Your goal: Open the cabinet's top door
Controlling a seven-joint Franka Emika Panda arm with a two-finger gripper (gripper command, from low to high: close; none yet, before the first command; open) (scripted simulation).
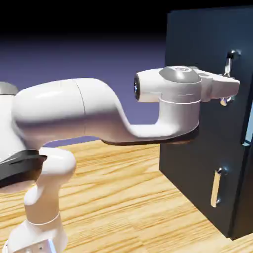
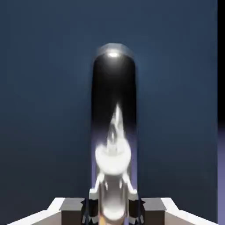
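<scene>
A pale wood-grained floor (image 1: 113, 197) lies before a blue-violet backdrop (image 1: 74, 59).

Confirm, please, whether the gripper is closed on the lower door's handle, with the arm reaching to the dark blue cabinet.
Not quite: the gripper is closed on the upper door's handle, as the exterior view shows; the arm does reach to the dark blue cabinet.

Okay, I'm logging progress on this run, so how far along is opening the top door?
Reaching it is done: the gripper has its tips closed on the upper handle. In hand is that grip. Left is the rest of the pull, since the top door is only partly open.
</scene>
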